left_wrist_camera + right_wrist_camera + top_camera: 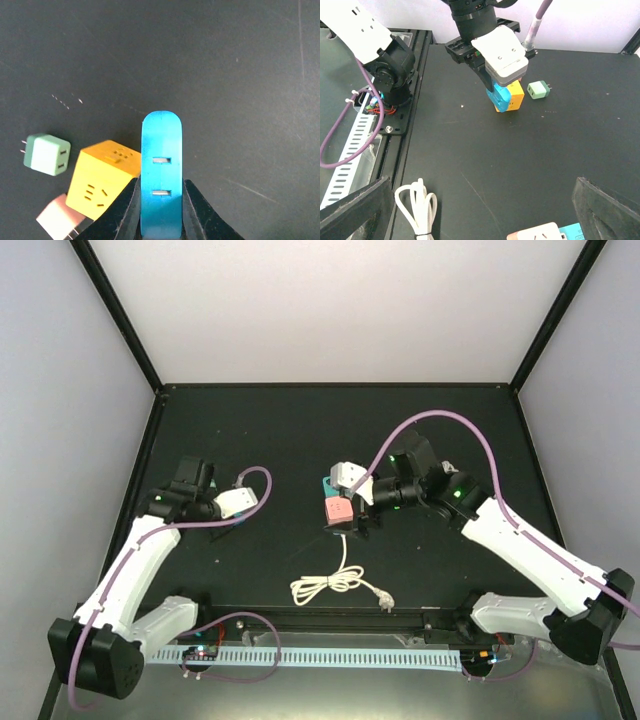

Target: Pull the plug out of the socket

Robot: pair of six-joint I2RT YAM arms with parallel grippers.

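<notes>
My left gripper (160, 184) is shut on a blue plug (161, 150) with two metal-lined slots in its face. The plug rests against the side of a yellow cube socket (100, 180); I cannot tell whether they are joined. From the right wrist view the same blue plug (502, 98) and yellow socket (516, 97) sit under the left gripper's white head (502, 52). My right gripper (481, 210) stands wide open over the table's middle, holding nothing. In the top view the left gripper (243, 512) is at the left and the right gripper (347, 502) at the centre.
A green adapter (47, 154) lies left of the yellow socket, and a pink block (59, 220) sits below it. A white, pink and teal socket block (338, 506) lies under the right gripper, its white cable (326, 584) coiled toward the near edge.
</notes>
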